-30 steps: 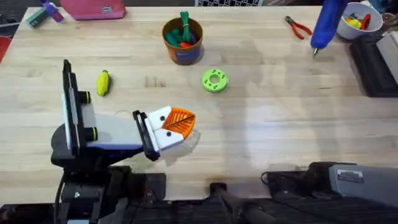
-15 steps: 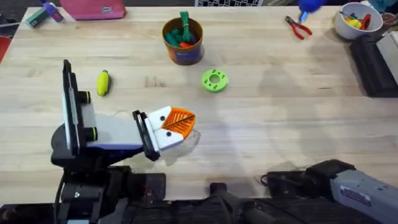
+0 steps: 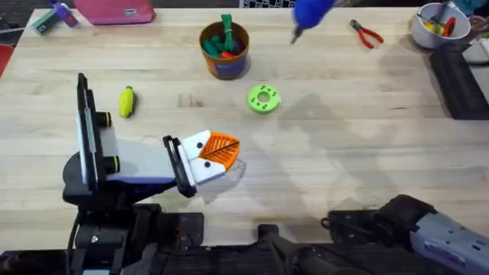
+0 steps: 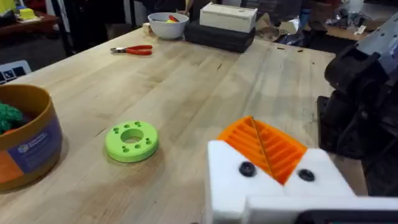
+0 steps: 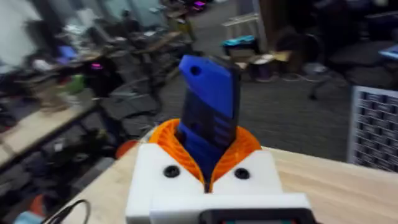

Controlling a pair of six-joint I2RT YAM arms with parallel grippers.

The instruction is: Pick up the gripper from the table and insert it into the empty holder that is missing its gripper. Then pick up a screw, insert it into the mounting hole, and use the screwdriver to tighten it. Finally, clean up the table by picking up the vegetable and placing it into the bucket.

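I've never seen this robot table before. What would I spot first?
Probably the blue screwdriver, clamped in the right gripper and hovering over the table's far edge. Next, the left gripper, with bright orange ribbed pads pressed together, near the table's front. Then the lime-green ring lying mid-table.

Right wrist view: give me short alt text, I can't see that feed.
The right gripper, white with orange pads, is shut on the blue screwdriver, which stands up between its fingers. Below is a strip of wooden table; behind, a blurred, cluttered room.
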